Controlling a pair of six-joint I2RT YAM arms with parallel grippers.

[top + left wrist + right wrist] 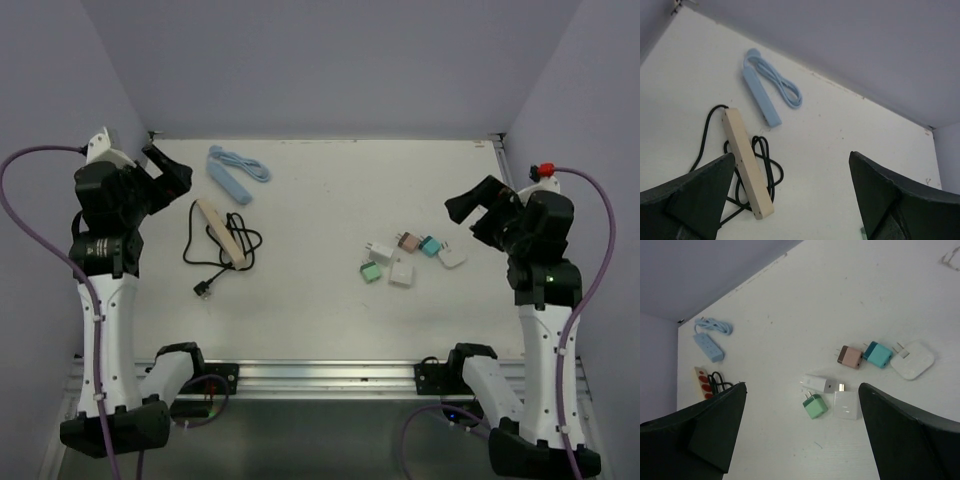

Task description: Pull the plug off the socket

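Observation:
A beige power strip (pixel 222 232) with a coiled black cord lies at the left; it also shows in the left wrist view (pixel 747 165) and the right wrist view (pixel 702 380). A light blue power strip (pixel 228 180) with its blue cord lies behind it, and shows in the left wrist view (pixel 761 97). I see no plug seated in either strip. My left gripper (pixel 168 168) hangs open and empty above the table's left side. My right gripper (pixel 478 215) hangs open and empty at the right, above several loose plugs.
Loose adapters lie right of centre: green (pixel 815 406), white (pixel 820 383), square white (pixel 846 405), pink (pixel 850 356), teal (pixel 878 354) and a larger white one (pixel 912 360). The black cord's own plug (pixel 202 290) lies near the front left. Purple walls enclose the table.

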